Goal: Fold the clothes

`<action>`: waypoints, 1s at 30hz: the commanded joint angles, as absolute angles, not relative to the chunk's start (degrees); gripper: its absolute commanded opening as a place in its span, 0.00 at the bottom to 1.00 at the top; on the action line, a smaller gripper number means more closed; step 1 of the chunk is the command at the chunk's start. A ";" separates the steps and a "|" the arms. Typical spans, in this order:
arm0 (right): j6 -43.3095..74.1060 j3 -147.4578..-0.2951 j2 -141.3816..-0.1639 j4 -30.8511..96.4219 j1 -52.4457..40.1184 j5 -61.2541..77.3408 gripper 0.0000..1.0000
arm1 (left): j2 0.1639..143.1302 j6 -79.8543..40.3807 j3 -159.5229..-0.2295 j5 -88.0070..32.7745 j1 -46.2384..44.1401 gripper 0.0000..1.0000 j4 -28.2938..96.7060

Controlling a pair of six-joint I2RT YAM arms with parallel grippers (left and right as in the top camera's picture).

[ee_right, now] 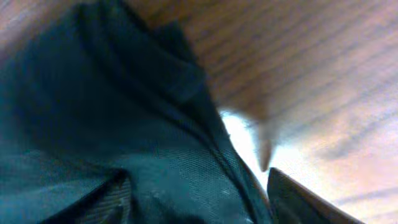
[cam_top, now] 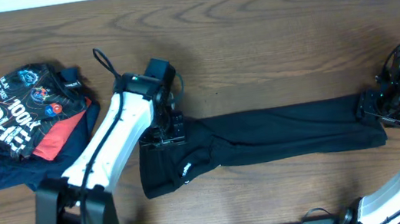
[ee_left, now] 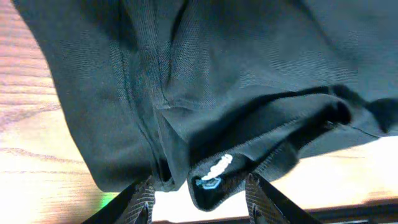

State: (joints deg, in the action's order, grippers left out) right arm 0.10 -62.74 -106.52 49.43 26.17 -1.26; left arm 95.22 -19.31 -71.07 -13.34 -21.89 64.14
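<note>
The black polo shirt (cam_top: 281, 136) lies across the middle of the worktop (cam_top: 267, 33), drawn out into a long, narrow band running from left of centre to the right side. Its left end is wider and bunched, and a small white logo (cam_top: 185, 170) shows there.

The left tool (cam_top: 164, 134) sits at the upper corner of that left end. In the left wrist view its fingers (ee_left: 140, 200) stand spread apart, released, with a folded lip of the shirt carrying the logo (ee_left: 214, 169) lying between them. A strip of bright worktop shows beside the left finger.

The right tool (cam_top: 375, 108) rests on the shirt's right end. In its blurred wrist view, dark cloth (ee_right: 124, 124) fills the space between the fingers (ee_right: 298, 200); I cannot tell whether it is clamped.

At the upper left of the frame, well apart from the polo, lies a pile of garments (cam_top: 27, 119): a black printed tee over red and navy pieces.
</note>
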 commanded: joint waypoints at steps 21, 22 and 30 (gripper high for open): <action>2.04 -87.79 -108.86 74.32 33.47 -0.43 0.01 | 92.29 -19.18 -71.88 -13.26 -21.56 0.50 61.98; 1.52 -87.79 -108.31 75.26 32.03 0.43 0.01 | 92.29 -19.18 -71.88 -13.28 -21.56 0.50 62.00; -0.10 -87.15 -106.76 82.96 14.98 0.23 0.01 | 92.29 -19.18 -71.88 -13.26 -21.56 0.51 62.00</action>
